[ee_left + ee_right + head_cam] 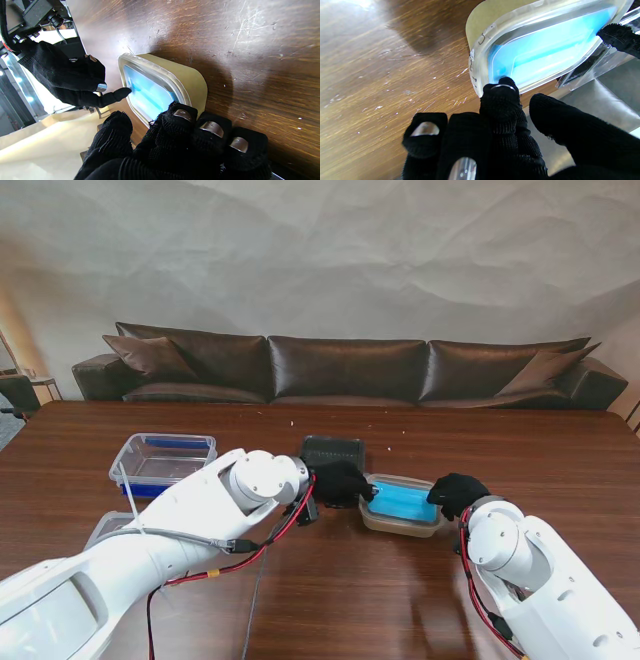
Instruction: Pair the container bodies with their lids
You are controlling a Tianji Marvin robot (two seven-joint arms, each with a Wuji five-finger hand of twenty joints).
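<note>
Nearest to us, our two white arms rise from the bottom corners, and both black-gloved hands meet at the tan rectangular container with the clear lid over a blue interior (402, 505), which sits on the brown wooden table (350, 600) near its middle. Our left hand (343, 482) rests fingertips on the container's left end, fingers curled but gripping nothing we can confirm; our right hand (457, 493) presses one fingertip (503, 86) on the lid's rim at the right end, other fingers loosely bent. We judge the lid could seat unevenly if one end is pushed harder, or the light body could skid on the wood. We cannot tell whether the lid is fully snapped down. Farther left, the clear rectangular box with a blue base (163, 460) stands open; the dark meshed container (331, 449) is half hidden behind our left hand.
</note>
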